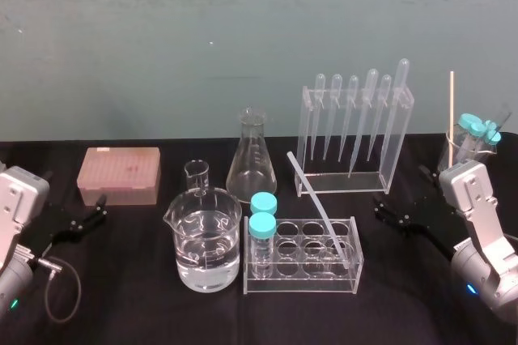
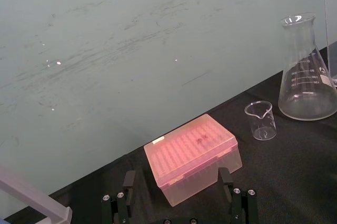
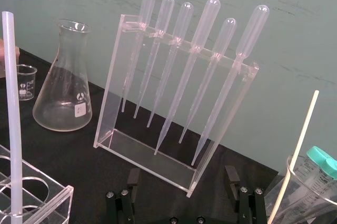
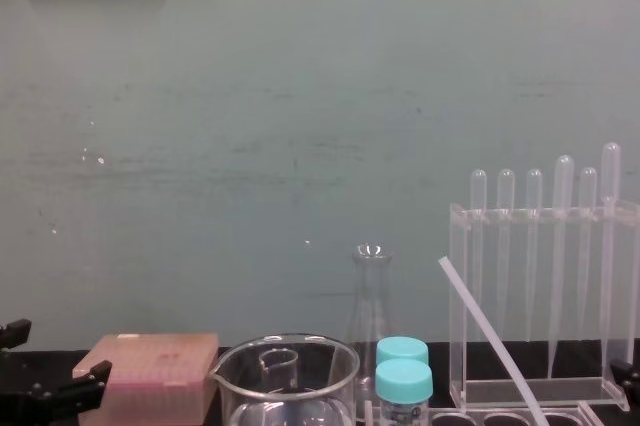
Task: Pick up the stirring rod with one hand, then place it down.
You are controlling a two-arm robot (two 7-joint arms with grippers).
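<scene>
- Currently the stirring rod (image 1: 320, 207) is leaning in the clear test-tube rack (image 1: 301, 287). Its lower end is sitting in a hole at the rack's front right, and its upper end is slanting up and out past the rack's back left.
- The right gripper (image 1: 382, 209) is hovering low just to the right of the rack. Its jaws are standing apart with nothing between them.
- The left gripper (image 1: 99, 207) is waiting well off to the rack's left, beyond the water-filled beaker (image 1: 207, 244). Its jaws are likewise spread and holding nothing.
- The rod is looking thin, straight and stiff, so I am judging it very light and unlikely to bend in a grip.
- Its smooth translucent surface is suggesting a slippery hold. A narrow round rod may roll or twist between flat pads unless they are closing squarely across it.
- It could be glass or hard plastic, and I cannot tell which. I am therefore treating it as breakable and favouring a gentle, centred pinch.
- The best hold seems to be on the free stretch rising above the rack's top plate. That keeps the fingers clear of the two blue-capped vials (image 1: 262, 214) at the rack's left.
- Drawing the rod out along its own slant should avoid its lower end levering against the hole and tipping the light rack.
</scene>
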